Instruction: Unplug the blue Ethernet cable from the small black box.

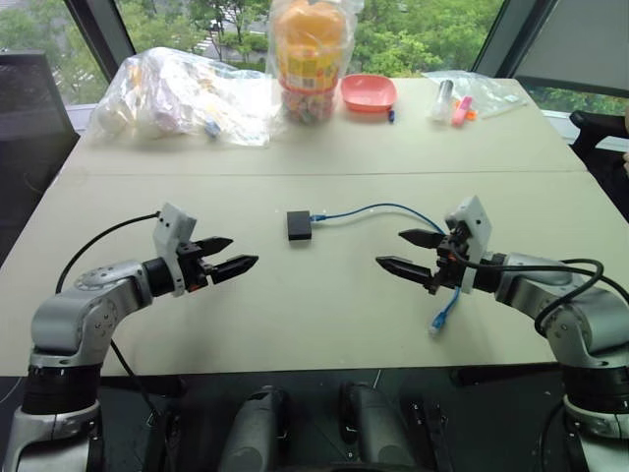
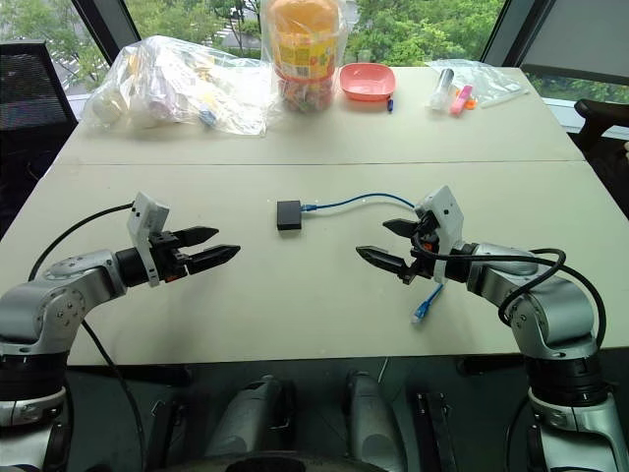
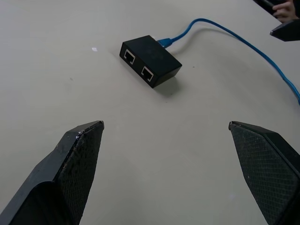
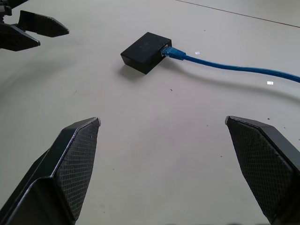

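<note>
Blue Ethernet cable (image 1: 378,208) lies limp on the counter (image 1: 324,315), plugged into the small black box's (image 1: 299,225) three-o'clock side. Both look light; the box may slide, so pin it and pinch the stiff plug. Left gripper (image 1: 228,255) and right gripper (image 1: 410,252) hover spread, empty.

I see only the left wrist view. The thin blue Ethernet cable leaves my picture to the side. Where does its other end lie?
Observer: The blue Ethernet cable arcs behind the right tool; its free plug lies near the table's front edge.
Operator: Is that tool open?
Observer: Yes, both tools are open; the left tool holds nothing either.
Operator: Anything else on the beige table?
Observer: Along the far edge of the beige table: a round pink bowl and clear plastic bags.
</note>
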